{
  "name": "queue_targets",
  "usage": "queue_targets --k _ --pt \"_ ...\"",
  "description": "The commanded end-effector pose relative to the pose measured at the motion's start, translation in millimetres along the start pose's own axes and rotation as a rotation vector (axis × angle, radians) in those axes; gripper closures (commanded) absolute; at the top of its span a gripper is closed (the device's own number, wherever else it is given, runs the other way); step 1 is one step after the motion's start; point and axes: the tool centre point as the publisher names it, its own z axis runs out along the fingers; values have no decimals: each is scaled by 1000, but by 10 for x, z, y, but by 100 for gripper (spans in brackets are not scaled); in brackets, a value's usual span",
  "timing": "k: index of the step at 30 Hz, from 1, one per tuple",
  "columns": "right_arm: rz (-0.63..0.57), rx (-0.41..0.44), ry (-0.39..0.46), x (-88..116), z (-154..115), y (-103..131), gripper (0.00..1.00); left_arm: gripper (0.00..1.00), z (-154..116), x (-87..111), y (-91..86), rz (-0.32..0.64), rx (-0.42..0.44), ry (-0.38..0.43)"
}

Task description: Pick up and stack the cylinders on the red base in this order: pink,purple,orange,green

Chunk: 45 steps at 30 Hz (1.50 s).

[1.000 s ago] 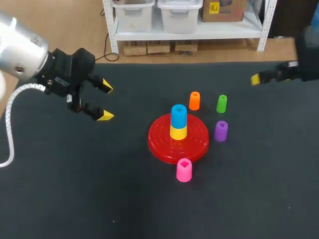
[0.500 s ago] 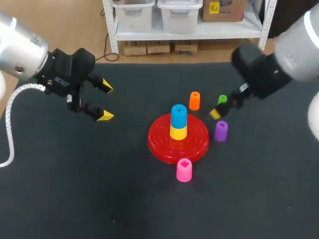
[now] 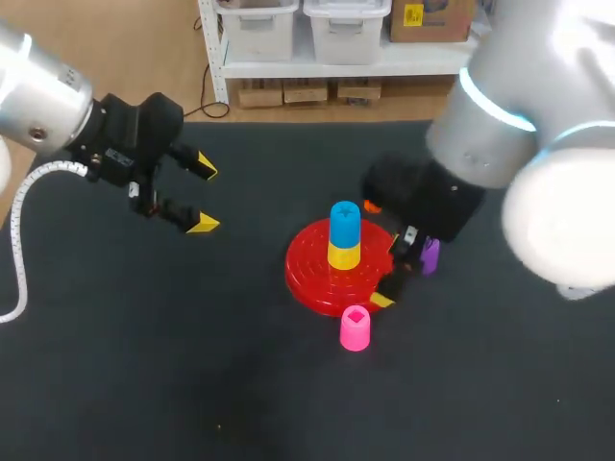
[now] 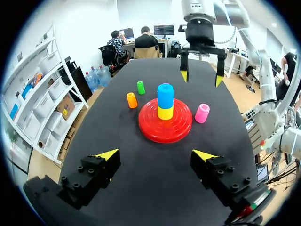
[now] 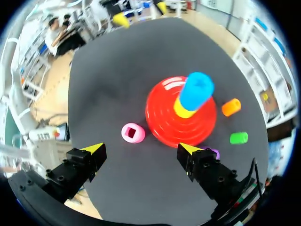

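1. Step in hand, as I judge it: the first pick, the pink one. No listed cylinder is stacked yet.
2. The red base (image 3: 306,279) is at centre frame in the head view, on the dark table (image 3: 192,375). It already carries a yellow cylinder (image 3: 344,255) with a blue cylinder (image 3: 345,219) on top.
3. The pink cylinder (image 3: 355,327) stands upright just below the base in the frame, just beside its rim. It is free, with nothing gripping it.
4. The right gripper (image 3: 387,274) hangs over the right part of the base, near the pink one. Its fingers are spread wide and hold nothing.
5. In the right wrist view the pink cylinder sits ahead of the gripper, inside the span of the fingers but off centre.
6. The left gripper (image 3: 206,196) is at upper left of the frame, well apart from everything. It is spread wide and empty.
7. The purple cylinder (image 3: 431,252) is right of the base and partly hidden by the right arm.
8. The orange cylinder (image 5: 231,107) and green cylinder (image 5: 239,138) stand upright beyond the base. In the head view the arm covers them almost entirely.
9. Next move, as a judgement: centre the right gripper over the pink cylinder, come down and close on its sides. Then lift it and carry it over the blue top.
10. Watch out: the pink cylinder is close to the rim, so one finger has to fit between them without nudging the base.
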Motion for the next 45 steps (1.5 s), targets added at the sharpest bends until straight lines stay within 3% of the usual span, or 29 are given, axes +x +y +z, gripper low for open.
queue_targets --k 1,5,26,35,45 --pt "-92 -13 176 -116 138 -44 0 0 1 6 -6 1 -2 -1" --pt "-165 51 202 -120 195 12 0 0 1 6 -6 1 -2 -1" --pt "-165 51 202 -120 195 12 0 0 1 6 -6 1 -2 -1" --pt "-229 63 346 -176 435 198 0 0 1 6 -6 1 -2 -1" --pt "-215 87 373 -156 556 208 0 0 1 6 -6 1 -2 -1"
